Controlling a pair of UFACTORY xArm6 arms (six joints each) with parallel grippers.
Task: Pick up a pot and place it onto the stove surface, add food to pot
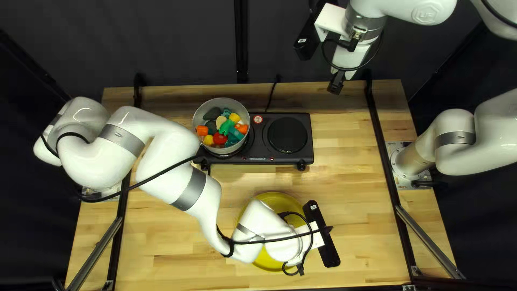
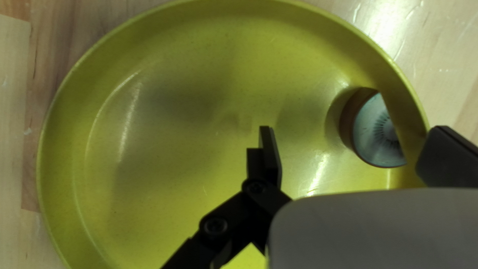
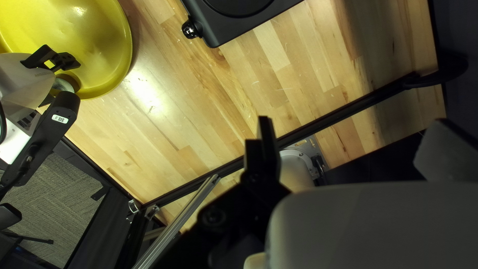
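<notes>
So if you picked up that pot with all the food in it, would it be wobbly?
The pot itself probably wouldn't flop, because its round wall looks stiff. The food piled inside likely makes it heavier than an empty pot. If I tilted it, rounder bits like the red piece might roll out, since no lid is on.

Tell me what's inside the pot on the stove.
The pot holds heaped food pieces: red, orange, yellow, green, dark and tan. Whatever lies beneath the top ones is covered.
</notes>
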